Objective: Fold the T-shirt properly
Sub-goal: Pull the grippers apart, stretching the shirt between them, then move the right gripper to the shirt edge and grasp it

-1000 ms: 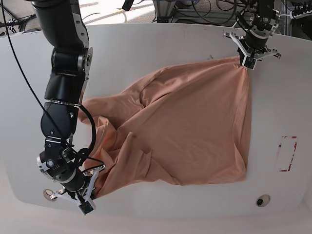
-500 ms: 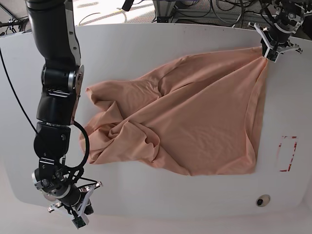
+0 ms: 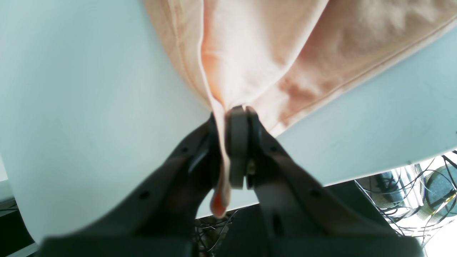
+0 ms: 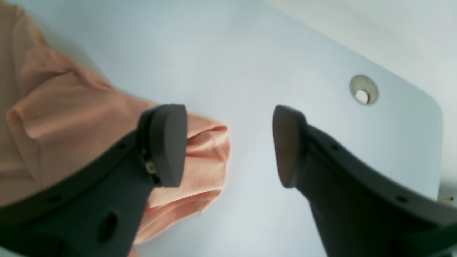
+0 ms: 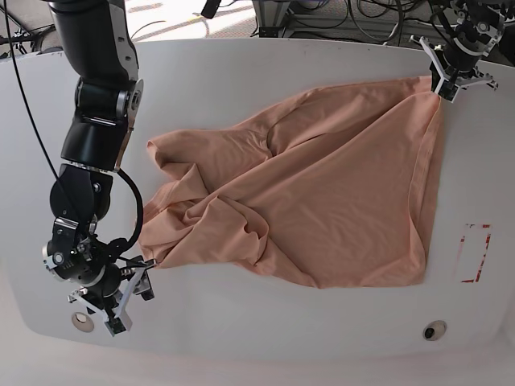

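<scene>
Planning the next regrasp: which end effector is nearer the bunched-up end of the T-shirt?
Right. The right end effector sits open beside the T-shirt's bunched end, not gripping; the left end effector is clamped on the far opposite corner.

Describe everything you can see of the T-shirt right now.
The T-shirt is salmon-peach soft knit, lying rumpled on the white table, bunched and creased at its near left, smoother toward the right hem. The left tool is shut, pinching its far right corner. The right tool stands open beside the left edge, holding nothing. No emblem shows.

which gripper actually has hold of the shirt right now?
The left gripper, shut on the T-shirt corner; the right gripper stands open beside the cloth, gripping nothing.
</scene>
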Robot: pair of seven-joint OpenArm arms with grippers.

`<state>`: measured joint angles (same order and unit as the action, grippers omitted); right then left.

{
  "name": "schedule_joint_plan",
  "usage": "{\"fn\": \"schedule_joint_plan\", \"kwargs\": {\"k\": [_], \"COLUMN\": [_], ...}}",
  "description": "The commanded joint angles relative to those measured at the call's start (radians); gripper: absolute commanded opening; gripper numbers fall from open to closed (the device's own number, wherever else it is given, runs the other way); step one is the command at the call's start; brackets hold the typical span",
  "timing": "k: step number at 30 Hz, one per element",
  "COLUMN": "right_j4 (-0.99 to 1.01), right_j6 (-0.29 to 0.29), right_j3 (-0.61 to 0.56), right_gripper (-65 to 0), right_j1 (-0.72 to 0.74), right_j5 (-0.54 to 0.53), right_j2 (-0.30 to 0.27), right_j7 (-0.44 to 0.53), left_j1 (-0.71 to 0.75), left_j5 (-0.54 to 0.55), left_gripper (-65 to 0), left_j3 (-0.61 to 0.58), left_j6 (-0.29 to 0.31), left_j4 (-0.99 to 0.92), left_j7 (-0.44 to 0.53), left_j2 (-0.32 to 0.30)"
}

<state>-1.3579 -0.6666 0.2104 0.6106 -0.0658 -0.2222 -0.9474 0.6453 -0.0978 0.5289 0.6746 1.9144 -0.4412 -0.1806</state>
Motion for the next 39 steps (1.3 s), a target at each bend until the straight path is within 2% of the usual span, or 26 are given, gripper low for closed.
{"fn": "schedule_joint_plan", "kwargs": {"k": [1,4,7,13,17,24,39], "right_j4": [-0.133,-0.232,-0.297,-0.398,-0.417,-0.352,-0.078], "right_j6": [-0.002,-0.002,-0.003,-0.003,-0.003,-0.003,-0.003], "right_j3": [0.060,0.143,0.209,0.245,0.245,0.245,0.243], "right_gripper": [-28.5,-28.5,-28.5,-28.5,-28.5,-28.7,-29.0], "right_j1": [-0.044,-0.157,-0.275,-0.512,-0.619,-0.645,-0.578], "right_j5": [-0.116,-0.240,-0.340,-0.440,-0.487,-0.495,-0.498], "right_j2": [-0.007,-0.003,0.016,0.033,0.033,0.027,0.024], "right_j7": [-0.066,-0.160,-0.204,-0.206,-0.201,-0.164,-0.074], "left_j1": [0.005,0.003,0.001,-0.020,-0.020,-0.020,-0.018], "left_j5": [0.008,0.008,0.008,0.010,0.010,0.010,0.010], "left_gripper": [-64.6,-64.7,-65.0,-65.0,-65.0,-65.0,-65.0], "left_j3": [0.004,0.004,0.004,0.006,0.006,0.006,0.007], "left_j6": [-0.002,-0.002,-0.002,0.000,0.000,0.001,0.001], "left_j4": [0.015,0.015,0.013,0.013,0.013,0.013,0.013], "left_j7": [0.017,0.017,0.017,0.018,0.020,0.020,0.020], "left_j2": [-0.010,-0.010,-0.010,-0.010,-0.010,-0.010,-0.010]}}
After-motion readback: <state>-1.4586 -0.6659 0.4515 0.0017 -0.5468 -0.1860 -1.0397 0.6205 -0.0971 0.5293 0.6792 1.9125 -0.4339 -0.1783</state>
